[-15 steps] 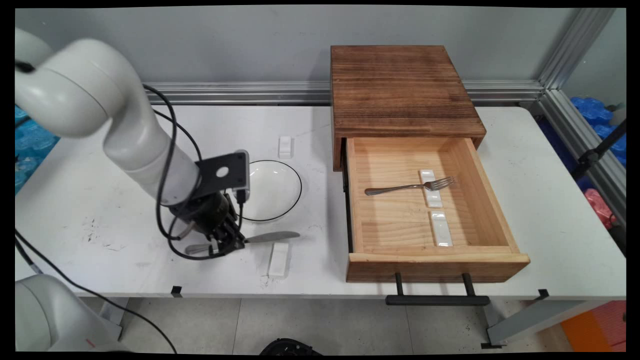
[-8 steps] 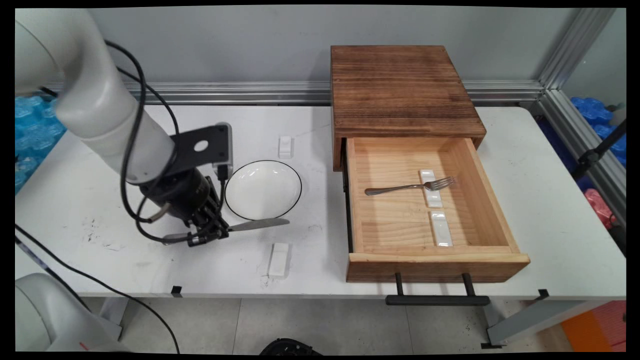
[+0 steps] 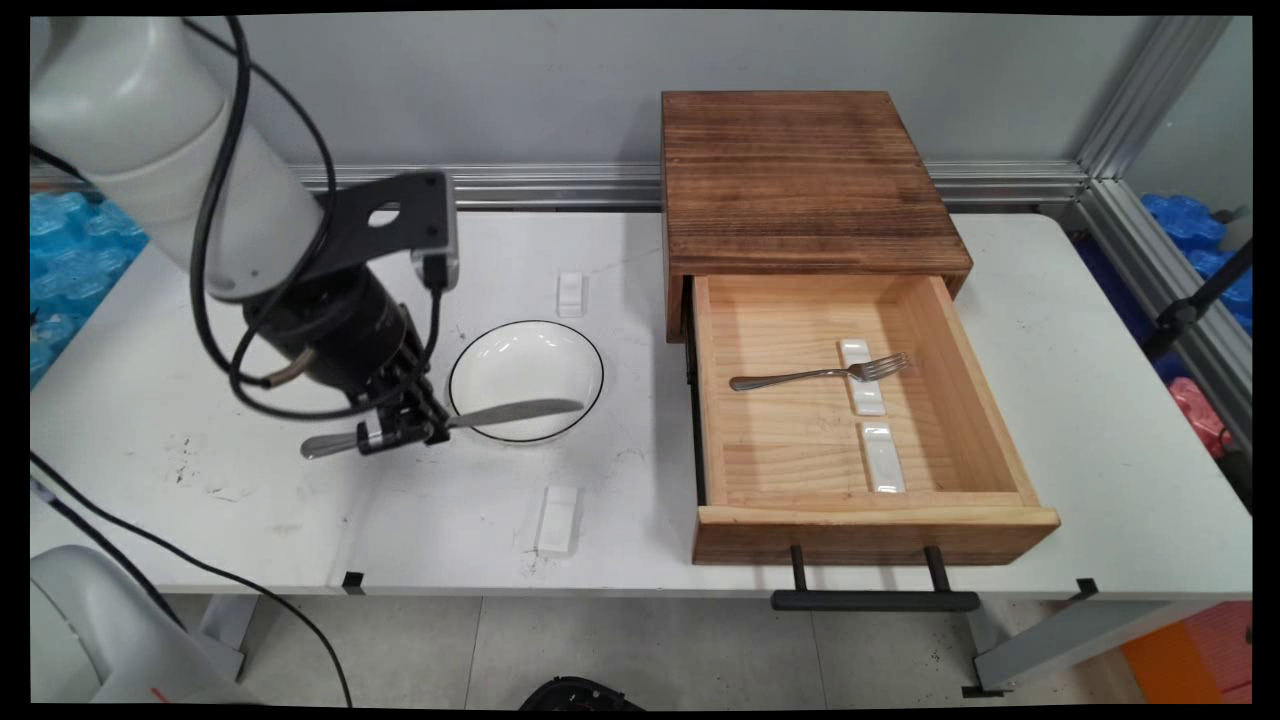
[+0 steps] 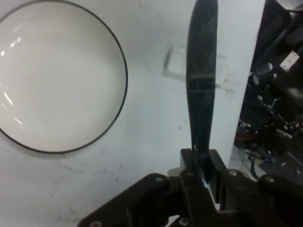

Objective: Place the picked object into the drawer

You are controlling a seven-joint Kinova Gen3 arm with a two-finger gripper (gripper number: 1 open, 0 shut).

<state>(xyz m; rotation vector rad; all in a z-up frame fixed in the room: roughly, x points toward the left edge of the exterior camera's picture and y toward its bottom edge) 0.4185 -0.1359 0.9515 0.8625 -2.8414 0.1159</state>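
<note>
The white bench (image 3: pixel 150 420) carries a dark wooden cabinet (image 3: pixel 800 175) at the back right, its pale drawer (image 3: pixel 960 400) pulled fully open. In the drawer lie a fork (image 3: pixel 815 375) across one white rest (image 3: pixel 862 376) and a second rest (image 3: pixel 882 457) nearer the front. A white bowl (image 3: pixel 527 380) with a dark rim sits left of the cabinet, with small white rests behind (image 3: pixel 570 293) and in front (image 3: pixel 556 518) of it. The pincer (image 3: pixel 400 432) is clamped on a table knife (image 3: pixel 510 412), lifted off the bench, gripped toward the handle, with the blade reaching over the bowl's near rim. Held off-centre, the long knife could pivot or slip in the grip, I judge, and the dipping blade could strike the bowl.
</note>
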